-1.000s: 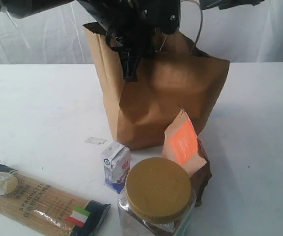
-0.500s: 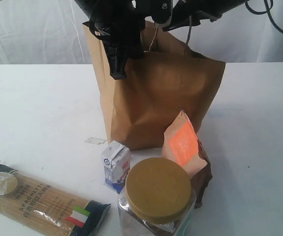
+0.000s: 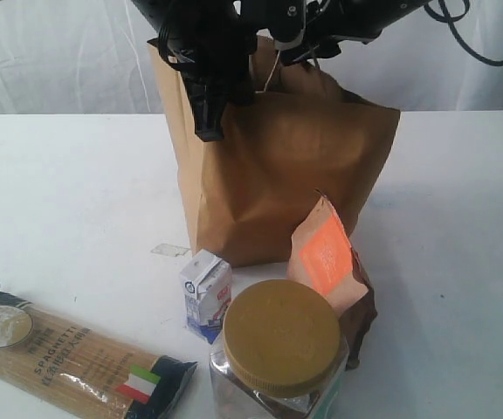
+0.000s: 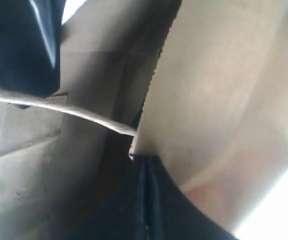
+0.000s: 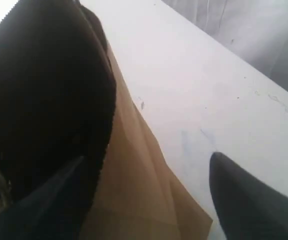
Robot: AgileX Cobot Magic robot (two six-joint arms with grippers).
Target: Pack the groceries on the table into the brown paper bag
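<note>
We find the left gripper [image 3: 210, 122], black, at the top left corner of the tall brown kraft paper bag [image 3: 295, 166]. In the left wrist view its fingers look pressed together w/ the bag's rim caught between them, and in the exterior view one dark finger hangs down outside the front wall. A twisted paper-cord handle [image 4: 74, 111] crosses the open mouth just beside that grip. The right gripper [image 5: 148, 162] hangs over the bag's top toward the right. Its two dark fingers are spread well apart w/ nothing held, only brown paper & white surface between them. The bag stands upright approx mid-way across the large flat white tabletop [image 3: 59, 192]; we can't tell what's inside. In front of it the brown-orange pouch [image 3: 326, 257] stands a bit tilted, near the bag's front wall, touching or not we can't tell. The small white-blue carton [image 3: 206, 292] stands just left of the pouch. Closest to the camera is the clear jar with mustard lid [image 3: 282, 340], hiding part of the pouch's base. The long spaghetti pack with Italian flag [image 3: 68, 353] lies flat at the near left, well apart from the bag
</note>
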